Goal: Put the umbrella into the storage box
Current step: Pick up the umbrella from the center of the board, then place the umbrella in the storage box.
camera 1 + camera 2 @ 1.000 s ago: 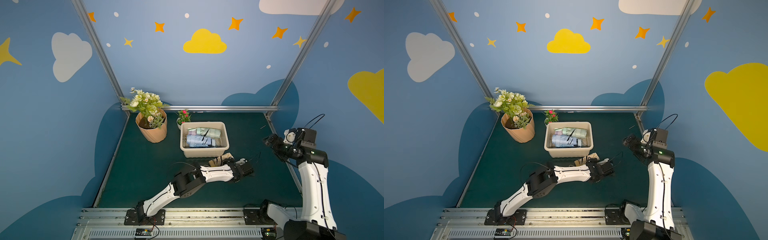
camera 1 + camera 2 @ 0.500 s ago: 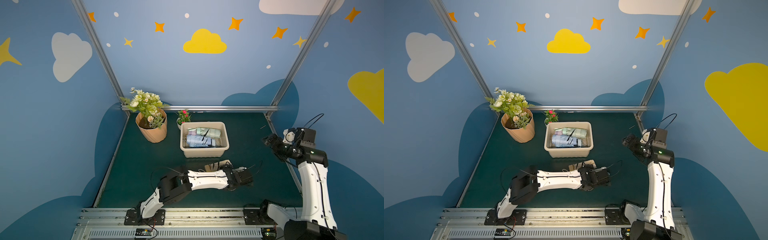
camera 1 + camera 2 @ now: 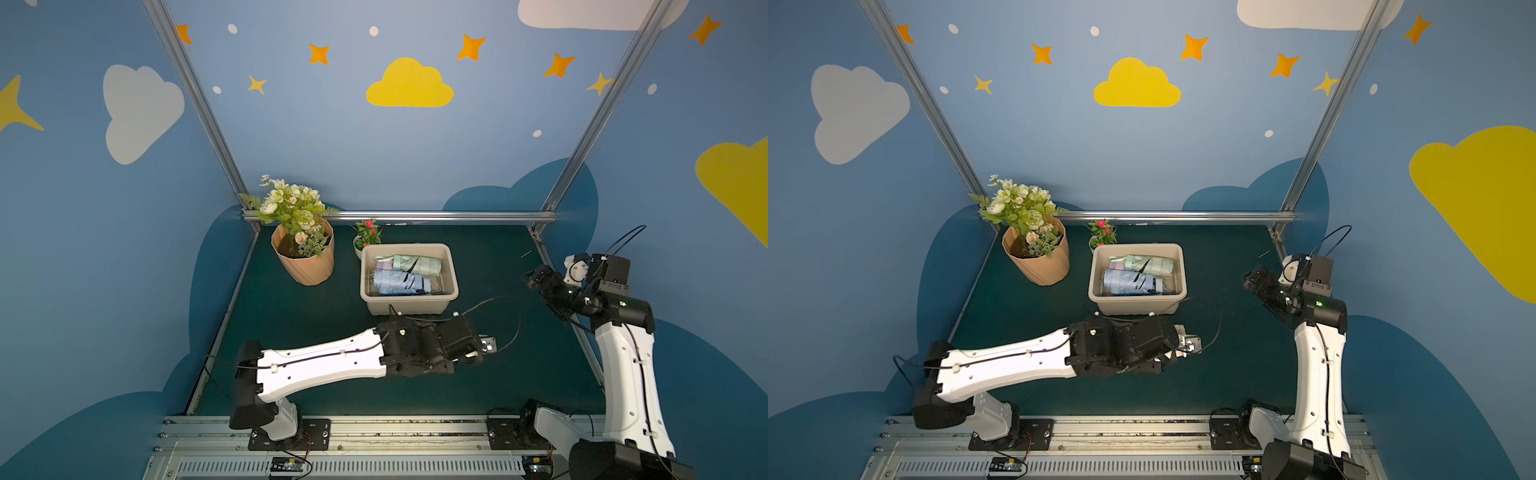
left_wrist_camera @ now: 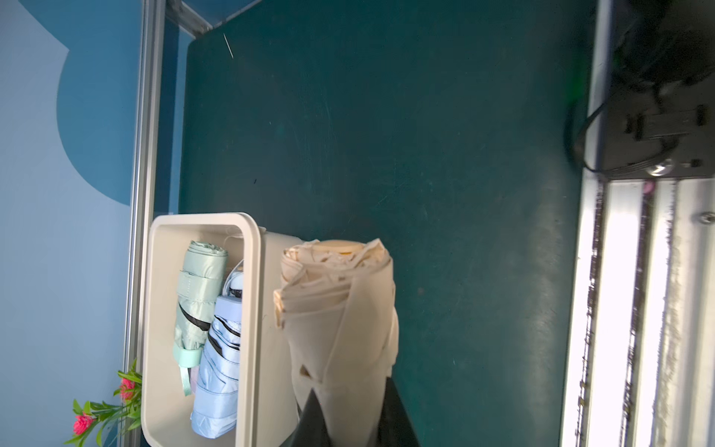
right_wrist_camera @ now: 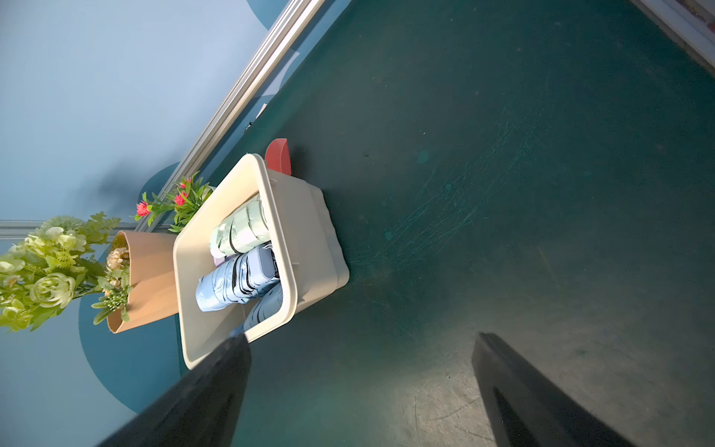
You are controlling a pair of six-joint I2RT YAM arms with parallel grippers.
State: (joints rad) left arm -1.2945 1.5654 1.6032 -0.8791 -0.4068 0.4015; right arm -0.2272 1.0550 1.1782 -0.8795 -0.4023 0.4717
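Left gripper (image 4: 350,391) clamps the cream umbrella (image 4: 336,309) just beside the storage box (image 4: 251,271); right gripper (image 5: 361,340) gapes wide near the right edge of the table (image 3: 519,386).

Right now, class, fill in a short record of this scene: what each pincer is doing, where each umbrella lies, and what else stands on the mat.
left pincer: shut on the cream folded fabric umbrella, outside the box beside its wall
right pincer: open, empty, off to the side
container: beige rectangular plastic storage box
inside it: pale green folded umbrella and light blue folded umbrella, side by side
also on the dark green mat: ribbed tan flower pot; small pink-flowered plant
task: not yet done
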